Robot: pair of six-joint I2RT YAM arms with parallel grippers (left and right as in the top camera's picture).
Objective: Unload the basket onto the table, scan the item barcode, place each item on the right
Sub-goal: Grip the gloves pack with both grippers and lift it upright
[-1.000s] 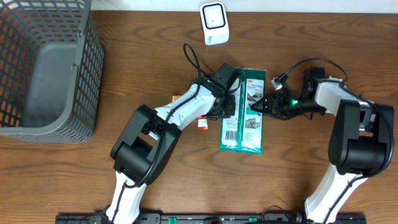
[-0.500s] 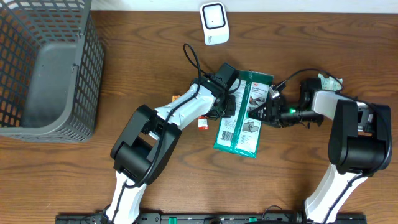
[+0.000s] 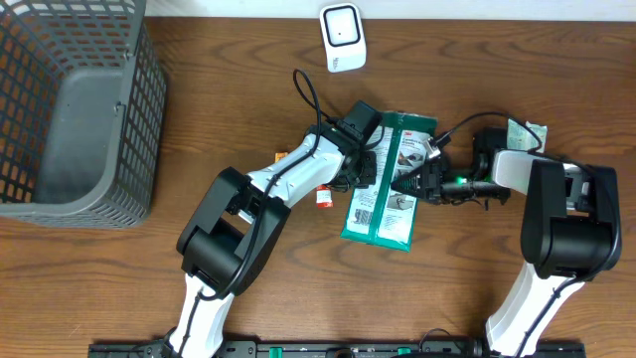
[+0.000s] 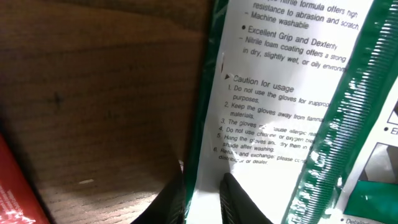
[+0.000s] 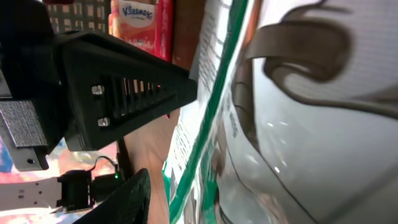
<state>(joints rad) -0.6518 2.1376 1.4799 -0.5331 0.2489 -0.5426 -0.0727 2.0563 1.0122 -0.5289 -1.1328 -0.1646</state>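
Observation:
The item, a green-and-white glove package (image 3: 383, 204), lies tilted on the wooden table between both arms. My left gripper (image 3: 366, 164) is shut on its left edge; in the left wrist view the gripper (image 4: 202, 202) pinches the white printed edge of the package (image 4: 280, 93) between black fingers (image 4: 239, 202). My right gripper (image 3: 417, 182) reaches over the package's right side. The right wrist view shows one finger (image 5: 124, 199) beside the package (image 5: 298, 124), with the other finger hidden behind it. A white scanner (image 3: 341, 38) stands at the back of the table. A barcode can be made out.
A grey wire basket (image 3: 70, 109) fills the back left corner. A red Kleenex pack (image 3: 281, 156) lies under my left arm, and a small red item (image 3: 324, 198) sits by the package's left side. A green-and-white wrapper (image 3: 525, 132) lies behind my right arm.
The package has turned, its near end swinging left. My right gripper has slid left onto the package and its jaws have narrowed. The left gripper has kept its hold.

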